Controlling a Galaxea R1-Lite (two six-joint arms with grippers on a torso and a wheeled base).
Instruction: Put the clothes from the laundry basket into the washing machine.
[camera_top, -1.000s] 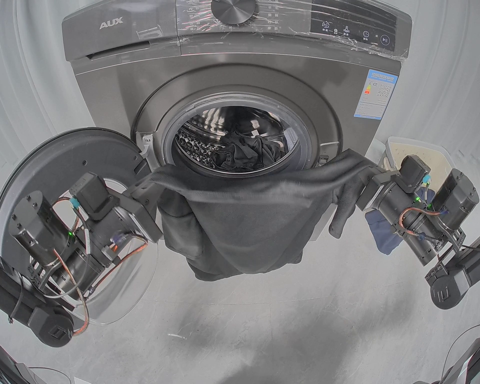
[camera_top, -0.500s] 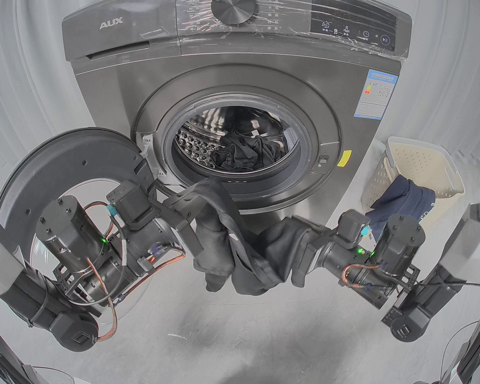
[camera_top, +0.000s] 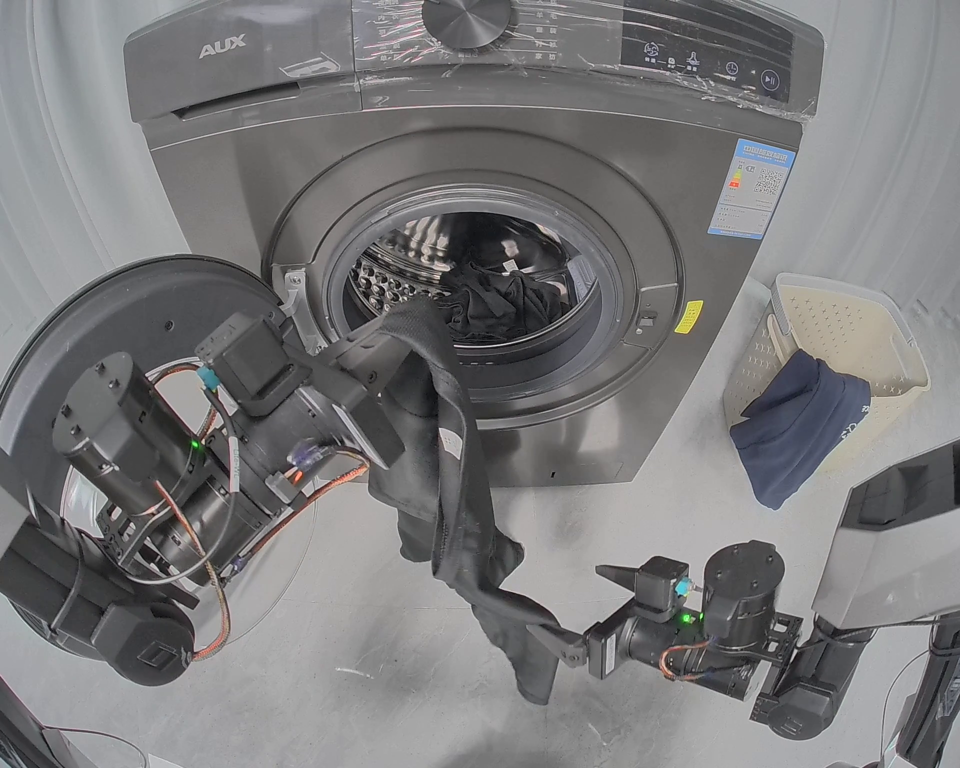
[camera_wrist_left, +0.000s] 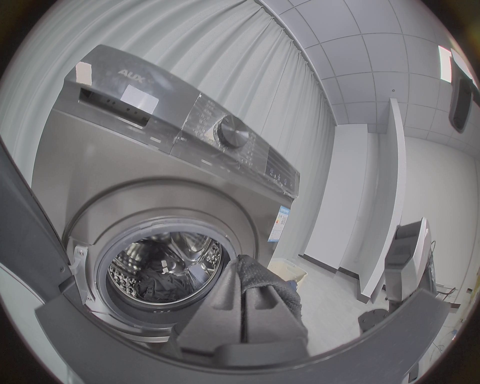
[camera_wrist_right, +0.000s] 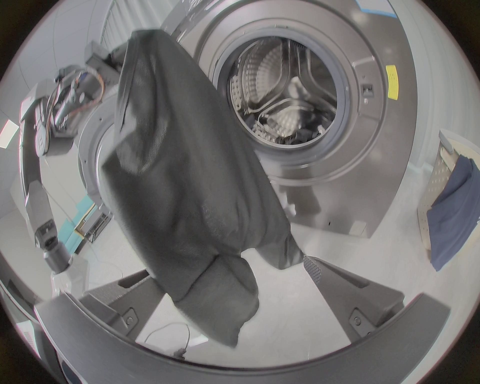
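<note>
Left claw (camera_top: 392, 338) clamps the black garment (camera_top: 455, 470) at 8 o'clock on the washing machine (camera_top: 560, 140) opening. Right claw (camera_top: 590, 612) gapes wide at the cloth's hanging end. Laundry basket (camera_top: 850, 320) stands at 3 o'clock.

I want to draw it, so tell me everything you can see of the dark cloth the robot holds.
The dark cloth is blackish grey, soft and crumpled, with a fine mesh-like weave. The left gripper pinches its top end beside the opening of the washing machine. The rest hangs down in long folds, its bottom end next to the open right gripper; whether they touch is unclear.
</note>
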